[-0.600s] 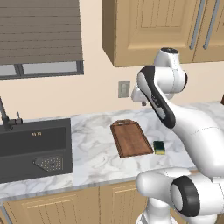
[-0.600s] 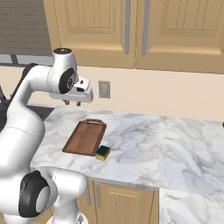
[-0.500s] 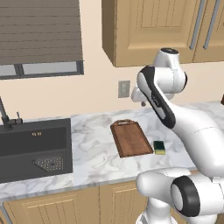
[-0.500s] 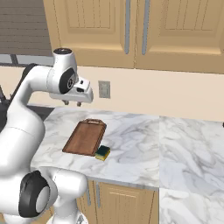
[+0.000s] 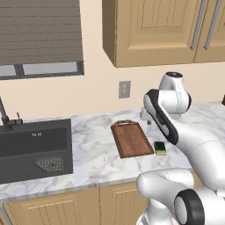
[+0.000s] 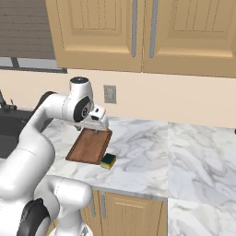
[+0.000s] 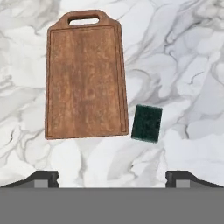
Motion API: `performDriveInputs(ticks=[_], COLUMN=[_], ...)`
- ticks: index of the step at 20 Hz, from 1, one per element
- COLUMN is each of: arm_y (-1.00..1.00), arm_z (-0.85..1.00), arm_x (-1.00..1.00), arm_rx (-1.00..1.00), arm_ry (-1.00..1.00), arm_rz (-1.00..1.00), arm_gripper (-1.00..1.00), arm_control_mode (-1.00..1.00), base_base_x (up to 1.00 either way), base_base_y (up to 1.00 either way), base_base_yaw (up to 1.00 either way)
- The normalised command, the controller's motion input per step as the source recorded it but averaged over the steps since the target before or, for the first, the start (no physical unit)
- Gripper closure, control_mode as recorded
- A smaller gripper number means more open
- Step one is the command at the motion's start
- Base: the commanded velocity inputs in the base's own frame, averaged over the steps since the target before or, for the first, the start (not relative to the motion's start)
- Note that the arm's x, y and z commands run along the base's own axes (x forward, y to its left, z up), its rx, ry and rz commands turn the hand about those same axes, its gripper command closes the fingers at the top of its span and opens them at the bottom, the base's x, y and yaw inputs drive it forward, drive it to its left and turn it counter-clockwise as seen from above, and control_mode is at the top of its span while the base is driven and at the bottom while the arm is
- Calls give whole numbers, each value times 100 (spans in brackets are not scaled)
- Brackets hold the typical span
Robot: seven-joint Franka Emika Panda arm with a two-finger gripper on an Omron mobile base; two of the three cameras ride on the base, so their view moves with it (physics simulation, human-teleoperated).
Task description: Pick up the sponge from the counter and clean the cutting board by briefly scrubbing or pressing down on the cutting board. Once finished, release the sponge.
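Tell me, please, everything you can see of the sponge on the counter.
The sponge is a small rectangular block with a dark green scrub top and a yellow body below, as the base views show. It lies flat on the white marbled counter, right beside the near corner of the cutting board, seemingly just apart. Nothing holds it.

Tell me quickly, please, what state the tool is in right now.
Tool: open and empty, held above the counter, with the sponge lying untouched beside the cutting board.
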Motion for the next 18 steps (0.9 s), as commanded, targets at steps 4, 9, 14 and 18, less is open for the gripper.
performDriveInputs(ticks=[4,9,14,18], arm_y=[-42,-39,-17,0], arm_z=[-75,-59,-37,-34], arm_x=[-10,0,3,16], arm_rx=[1,2,0,0], arm_ry=[11,9,0,0], arm_rz=[-12,-15,-10,-1], arm_gripper=[-100,-100,-100,-100], arm_control_mode=[-100,-100,-100,-100], base_base_x=[0,0,0,0], base_base_y=[0,0,0,0], base_base_yaw=[0,0,0,0])
